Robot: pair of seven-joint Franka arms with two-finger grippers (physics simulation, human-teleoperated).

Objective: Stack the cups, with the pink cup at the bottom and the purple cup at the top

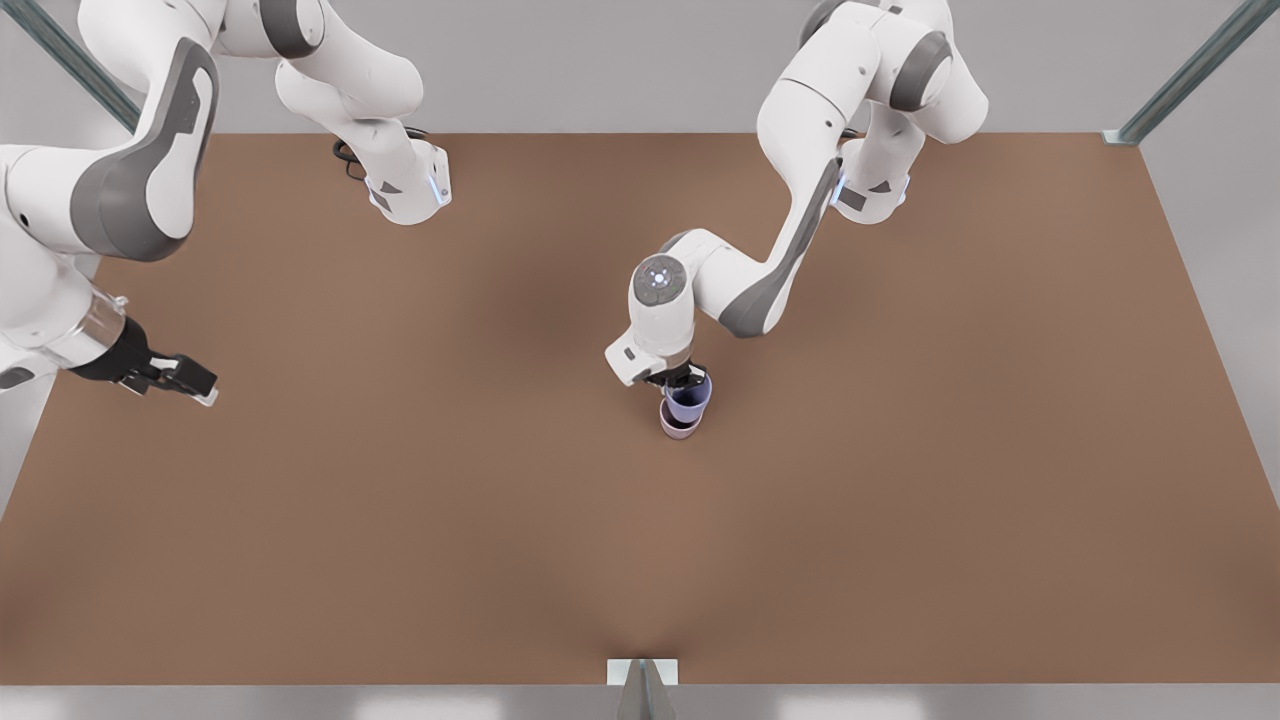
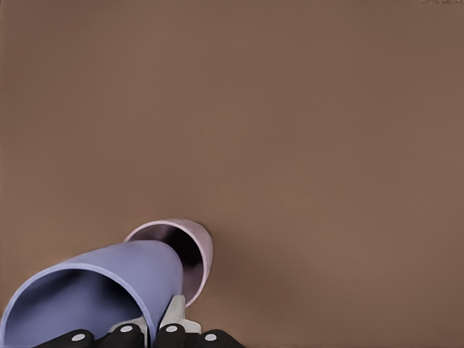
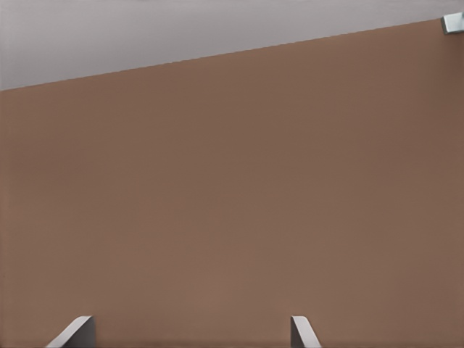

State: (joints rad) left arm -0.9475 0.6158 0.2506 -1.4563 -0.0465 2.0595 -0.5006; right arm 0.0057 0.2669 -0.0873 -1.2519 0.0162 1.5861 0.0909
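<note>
The pink cup (image 1: 679, 424) stands upright on the brown table (image 1: 900, 450), near the middle. Directly over its mouth sits the purple cup (image 1: 692, 398), gripped at the rim by my left gripper (image 1: 682, 381), which is shut on it. In the left wrist view the purple cup (image 2: 94, 290) is in front of the pink cup (image 2: 201, 243), one finger (image 2: 172, 316) pressing on its wall. I cannot tell whether the two cups touch. My right gripper (image 1: 196, 386) waits open at the front view's left edge, its fingertips (image 3: 72, 330) wide apart over bare table.
Both arm bases (image 1: 410, 190) stand along the table's back edge. A small metal bracket (image 1: 642, 678) sits at the middle of the front edge, and a frame post (image 1: 1120, 138) rises at the back right corner. Bare tabletop surrounds the cups.
</note>
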